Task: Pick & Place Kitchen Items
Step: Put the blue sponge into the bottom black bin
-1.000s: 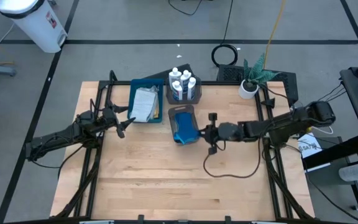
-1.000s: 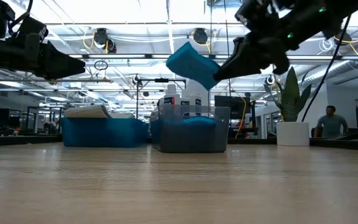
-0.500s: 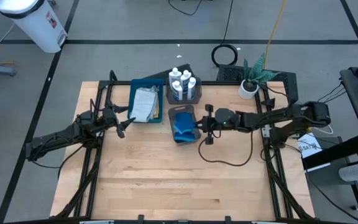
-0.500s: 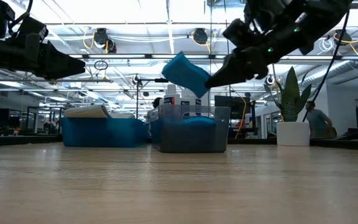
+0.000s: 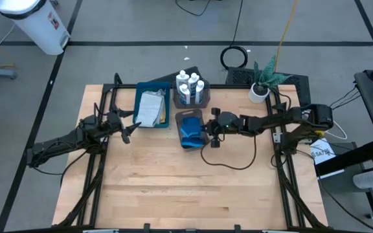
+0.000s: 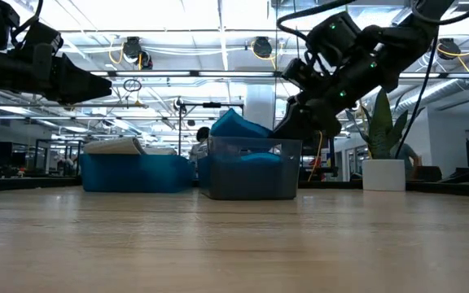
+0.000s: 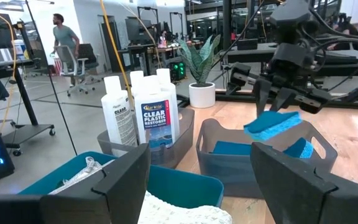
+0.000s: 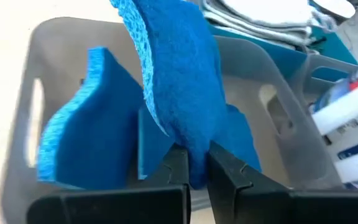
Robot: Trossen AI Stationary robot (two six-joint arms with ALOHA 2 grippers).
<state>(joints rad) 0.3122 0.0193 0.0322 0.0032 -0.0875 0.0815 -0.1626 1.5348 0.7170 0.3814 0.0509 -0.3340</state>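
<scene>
While it waits at centre left of the overhead picture, the left gripper [image 5: 127, 131] hangs with its jaws spread and nothing between them, parked clear of the containers so it does not crowd the other arm. Just right of it, in the upper middle, sits the blue tray [image 5: 140, 110] with a pale folded cloth [image 5: 150, 108] lying flat inside. Next along, at the top centre, a grey bin [image 5: 204, 96] holds the white bottles [image 5: 188, 85] standing upright. Directly below that is a second grey bin [image 5: 189, 114], already carrying blue sponges [image 8: 79, 137] stacked on edge.

To its right, the right gripper [image 5: 205, 134] is clenched on another blue sponge [image 8: 176, 93], pinching it by one end so the rest hangs forward over the bin's opening. In the level view the held sponge pokes just above the bin's rim, tilted, which suggests it is being lowered to slot in beside the others; a release looks like the fitting next step, though it seems not yet fully seated. Farther right, at the table's upper right corner, a potted plant [image 5: 261, 83] stands untouched.
</scene>
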